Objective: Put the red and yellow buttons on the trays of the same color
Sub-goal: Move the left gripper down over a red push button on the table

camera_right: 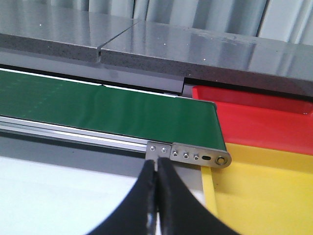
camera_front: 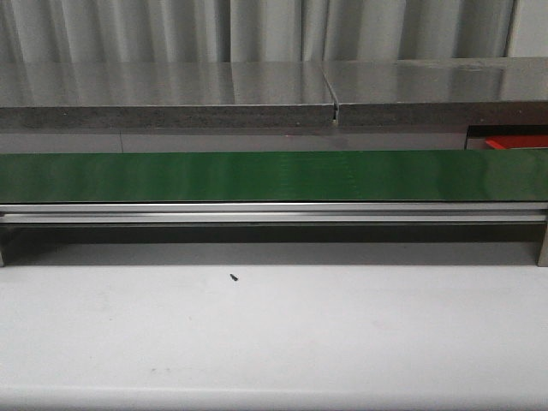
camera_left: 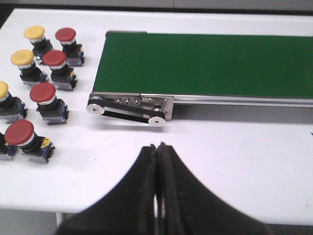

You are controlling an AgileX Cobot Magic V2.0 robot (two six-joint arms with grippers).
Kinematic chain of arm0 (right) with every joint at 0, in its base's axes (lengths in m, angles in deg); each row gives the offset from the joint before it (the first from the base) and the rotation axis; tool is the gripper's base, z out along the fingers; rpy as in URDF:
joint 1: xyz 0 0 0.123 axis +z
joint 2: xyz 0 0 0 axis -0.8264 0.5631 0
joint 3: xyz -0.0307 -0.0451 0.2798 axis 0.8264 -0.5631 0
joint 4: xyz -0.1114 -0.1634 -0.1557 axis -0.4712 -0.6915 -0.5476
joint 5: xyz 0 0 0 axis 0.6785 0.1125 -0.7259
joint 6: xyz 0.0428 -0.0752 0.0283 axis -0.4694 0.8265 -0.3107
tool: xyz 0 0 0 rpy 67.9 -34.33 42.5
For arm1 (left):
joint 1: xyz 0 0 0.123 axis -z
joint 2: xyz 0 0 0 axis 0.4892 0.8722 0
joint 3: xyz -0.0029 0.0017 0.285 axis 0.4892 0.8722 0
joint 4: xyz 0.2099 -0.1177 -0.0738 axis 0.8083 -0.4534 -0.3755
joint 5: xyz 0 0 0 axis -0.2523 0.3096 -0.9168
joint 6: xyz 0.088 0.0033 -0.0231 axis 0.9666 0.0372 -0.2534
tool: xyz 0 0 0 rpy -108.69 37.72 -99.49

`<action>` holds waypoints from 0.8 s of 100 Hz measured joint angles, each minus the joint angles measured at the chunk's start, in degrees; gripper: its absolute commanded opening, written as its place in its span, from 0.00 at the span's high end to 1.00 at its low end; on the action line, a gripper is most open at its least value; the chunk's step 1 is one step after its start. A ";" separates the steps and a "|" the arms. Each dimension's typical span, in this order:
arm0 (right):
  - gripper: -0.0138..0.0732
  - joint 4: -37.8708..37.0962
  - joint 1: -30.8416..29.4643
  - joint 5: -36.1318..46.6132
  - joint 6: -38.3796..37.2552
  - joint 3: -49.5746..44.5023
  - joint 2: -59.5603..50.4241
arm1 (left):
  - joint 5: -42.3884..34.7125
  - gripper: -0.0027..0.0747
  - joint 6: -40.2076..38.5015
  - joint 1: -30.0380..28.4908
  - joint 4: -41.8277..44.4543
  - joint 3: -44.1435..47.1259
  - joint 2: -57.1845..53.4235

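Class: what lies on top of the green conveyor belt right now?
Nothing shows on the green conveyor belt in any view. Red buttons and yellow buttons stand beside its end.

Glossy green belt (camera_front: pixel 274 175), metal rail (camera_front: pixel 274 212)
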 measured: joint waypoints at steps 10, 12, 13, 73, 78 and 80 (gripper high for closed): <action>0.92 0.00 0.00 0.00 0.00 0.00 0.00 | 0.77 0.99 0.00 0.00 -0.35 -1.96 4.65; 0.92 0.00 0.00 0.00 0.00 0.00 0.00 | 0.92 0.99 0.00 0.00 -0.47 -2.06 5.49; 0.92 0.00 0.00 0.00 0.00 0.00 0.00 | 0.92 0.99 0.00 0.00 -0.57 -2.17 5.76; 0.92 0.00 0.00 0.00 0.00 0.00 0.00 | 0.06 0.52 0.00 0.00 -0.30 -2.17 19.60; 0.92 0.00 0.00 0.00 0.00 0.00 0.00 | 0.06 0.35 0.00 0.00 -0.30 -2.17 19.82; 0.92 0.00 0.00 0.00 0.00 0.00 0.00 | 0.06 0.29 0.00 0.00 -0.30 -2.17 19.95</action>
